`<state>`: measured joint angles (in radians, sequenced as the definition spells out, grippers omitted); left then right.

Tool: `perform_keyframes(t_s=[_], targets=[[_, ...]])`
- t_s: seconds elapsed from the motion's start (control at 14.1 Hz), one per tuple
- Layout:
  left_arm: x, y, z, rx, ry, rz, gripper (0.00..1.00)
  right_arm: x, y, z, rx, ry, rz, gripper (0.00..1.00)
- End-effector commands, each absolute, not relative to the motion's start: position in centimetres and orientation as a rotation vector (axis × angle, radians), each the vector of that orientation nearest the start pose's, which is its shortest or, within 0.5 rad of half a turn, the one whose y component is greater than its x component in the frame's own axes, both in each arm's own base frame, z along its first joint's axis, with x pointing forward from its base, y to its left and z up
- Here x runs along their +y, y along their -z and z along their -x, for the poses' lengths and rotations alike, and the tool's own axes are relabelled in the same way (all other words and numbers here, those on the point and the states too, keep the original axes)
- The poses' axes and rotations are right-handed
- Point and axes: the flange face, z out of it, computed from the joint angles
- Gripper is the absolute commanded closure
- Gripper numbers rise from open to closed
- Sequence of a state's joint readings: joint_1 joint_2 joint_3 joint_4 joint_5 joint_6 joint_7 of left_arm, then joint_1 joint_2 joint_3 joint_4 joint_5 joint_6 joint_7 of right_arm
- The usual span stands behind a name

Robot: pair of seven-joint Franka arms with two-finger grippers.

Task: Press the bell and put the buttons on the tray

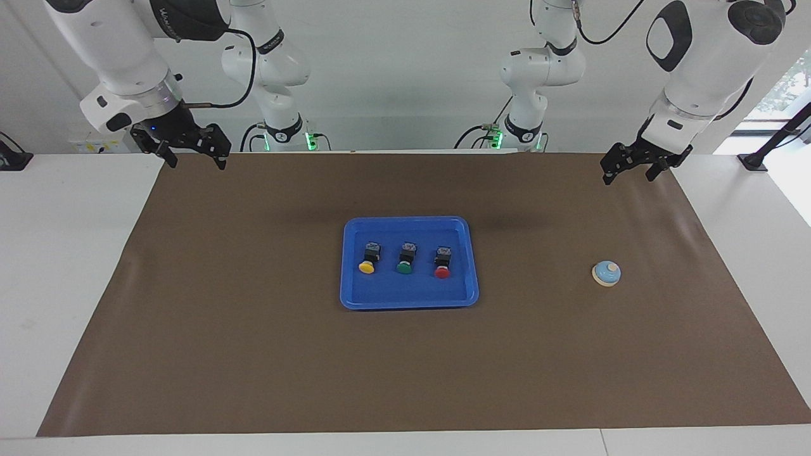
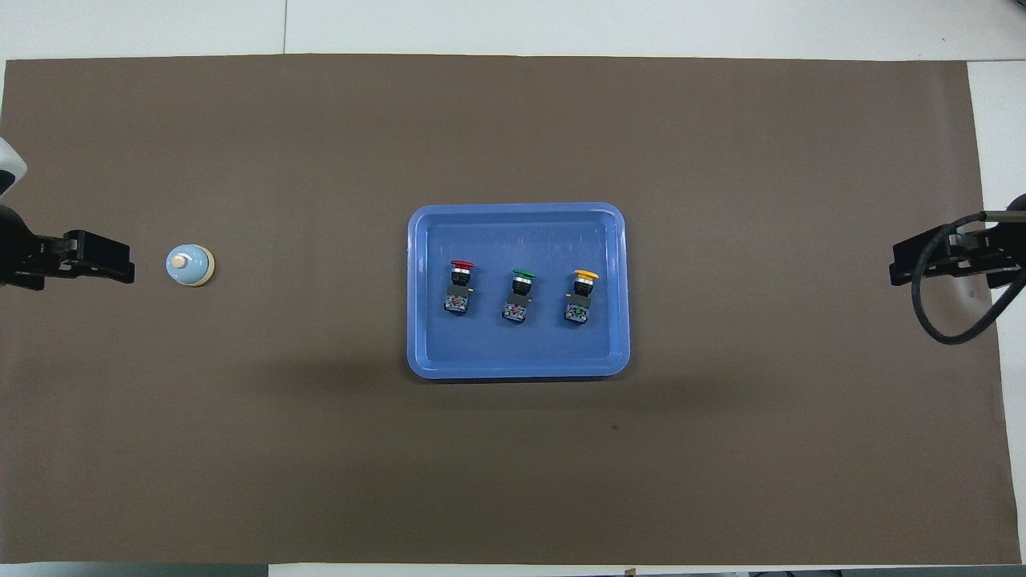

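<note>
The blue tray (image 1: 405, 221) (image 2: 517, 208) lies in the middle of the brown mat. Three buttons rest in it in a row: the yellow one (image 1: 367, 266) (image 2: 586, 275) toward the right arm's end, the green one (image 1: 403, 268) (image 2: 523, 273) in the middle, the red one (image 1: 442, 272) (image 2: 461, 264) toward the left arm's end. The bell (image 1: 607, 273) (image 2: 190, 265) stands alone on the mat toward the left arm's end. My left gripper (image 1: 627, 178) (image 2: 128, 270) hangs open and empty over the mat's edge at the left arm's end. My right gripper (image 1: 197, 163) (image 2: 896, 268) hangs open and empty over the mat's edge at the right arm's end.
A brown mat (image 1: 253, 354) covers most of the white table (image 1: 63, 266). A black cable (image 2: 946, 332) loops down from the right gripper's wrist.
</note>
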<state>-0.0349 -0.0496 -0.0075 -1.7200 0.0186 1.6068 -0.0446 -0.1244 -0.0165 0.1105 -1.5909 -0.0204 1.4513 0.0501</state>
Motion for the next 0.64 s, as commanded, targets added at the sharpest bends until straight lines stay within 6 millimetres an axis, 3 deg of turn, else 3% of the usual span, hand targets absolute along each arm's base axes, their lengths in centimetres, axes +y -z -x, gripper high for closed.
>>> perform_keyframes(t_s=[0.0,0.57], targets=[[-2.11,-58.81,-53.87,0.017,-0.079,3.111,0.0,-1.21,-61.47,-53.18,0.082,-0.19,3.161,0.0],[-2.11,-58.81,-53.81,0.015,-0.082,3.111,0.0,-2.2,-61.61,-53.43,0.116,-0.158,3.16,0.0]])
